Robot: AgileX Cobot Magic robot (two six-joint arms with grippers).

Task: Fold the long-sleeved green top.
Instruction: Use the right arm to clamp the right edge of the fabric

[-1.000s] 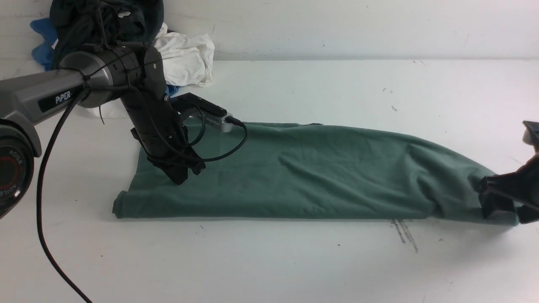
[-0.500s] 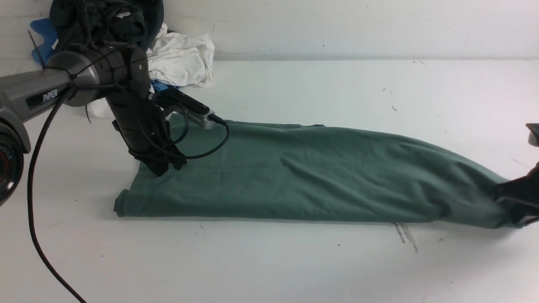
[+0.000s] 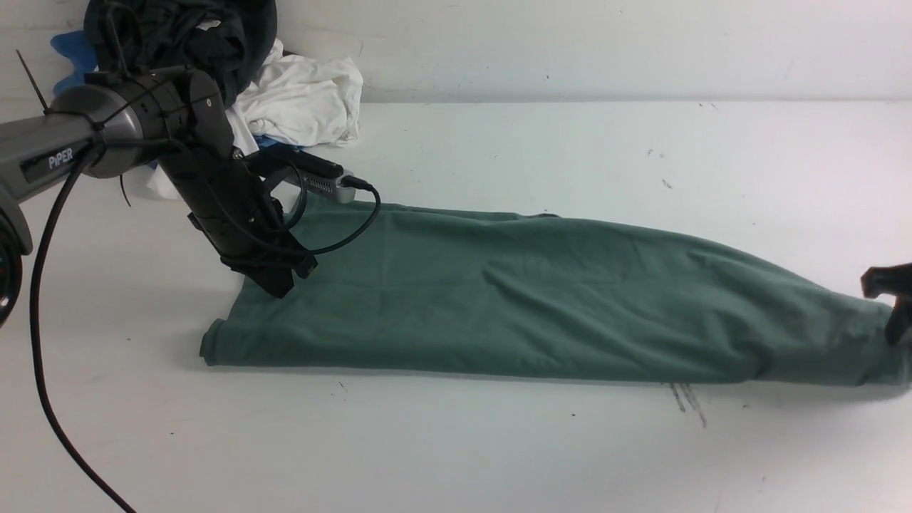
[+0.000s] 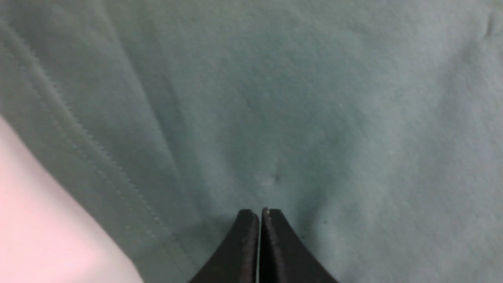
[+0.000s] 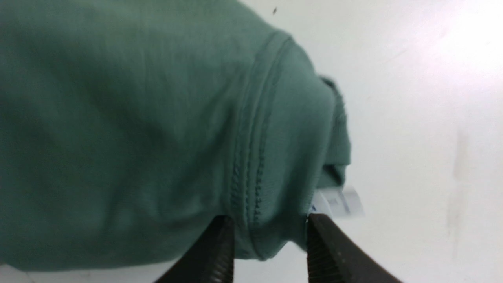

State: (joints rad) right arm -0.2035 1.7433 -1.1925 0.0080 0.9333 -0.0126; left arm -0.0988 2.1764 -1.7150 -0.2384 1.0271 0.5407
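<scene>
While your left gripper (image 3: 276, 279), pressed together, rests its tips on the green long-sleeved top (image 3: 541, 299), the top lies flat on the surface (image 3: 499, 442). Its long axis runs from that gripper rightward to the neck end. There your right gripper (image 5: 269, 232), spread, straddles the neck seam beside the white label (image 5: 338, 201).
</scene>
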